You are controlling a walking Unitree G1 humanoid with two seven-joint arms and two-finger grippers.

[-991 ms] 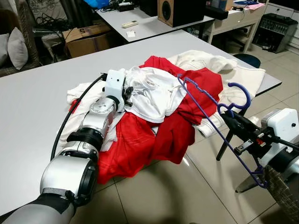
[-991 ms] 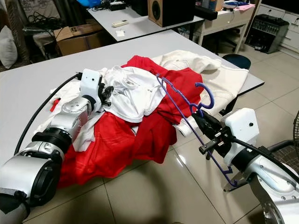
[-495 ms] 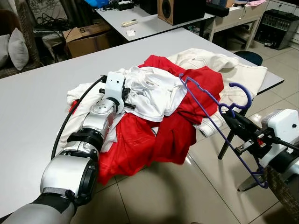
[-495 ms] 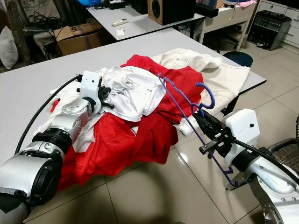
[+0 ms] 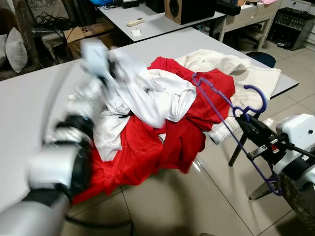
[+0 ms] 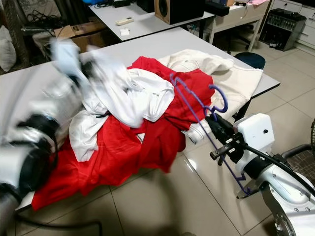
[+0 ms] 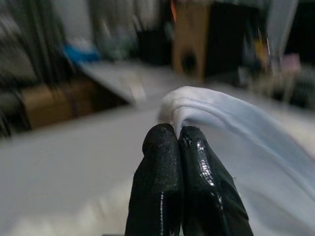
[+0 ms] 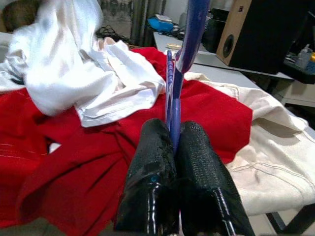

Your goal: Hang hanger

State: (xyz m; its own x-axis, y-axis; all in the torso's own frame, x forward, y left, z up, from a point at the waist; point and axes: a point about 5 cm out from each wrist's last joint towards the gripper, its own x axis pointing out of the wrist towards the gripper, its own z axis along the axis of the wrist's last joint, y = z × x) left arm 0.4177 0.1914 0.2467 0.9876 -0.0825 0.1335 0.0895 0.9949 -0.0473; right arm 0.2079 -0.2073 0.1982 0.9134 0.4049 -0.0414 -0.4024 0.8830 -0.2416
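My right gripper [image 5: 244,124] is shut on a purple plastic hanger [image 5: 216,101], held off the table's near right corner with the hook [image 5: 257,94] up; the hanger bar runs between its pads [image 8: 147,147]. My left gripper [image 7: 177,142], blurred with motion, is shut on a fold of the white shirt [image 5: 157,93] and holds it raised over the far left of the clothes pile. The shirt stretches from the gripper down onto a red garment [image 5: 182,137]. A cream garment [image 5: 246,73] lies at the table's right end.
The clothes lie on a grey table [image 5: 29,108] whose right corner is next to my right arm. Behind it stand another table with a speaker [image 5: 189,9] and a remote [image 5: 135,21], a cardboard box [image 5: 83,34] and a dark stool [image 5: 263,59]. Tiled floor [image 5: 197,206] lies in front.
My left arm has swung up and back fast, pulling the white shirt up off the pile. The right gripper with the hanger has hardly moved.
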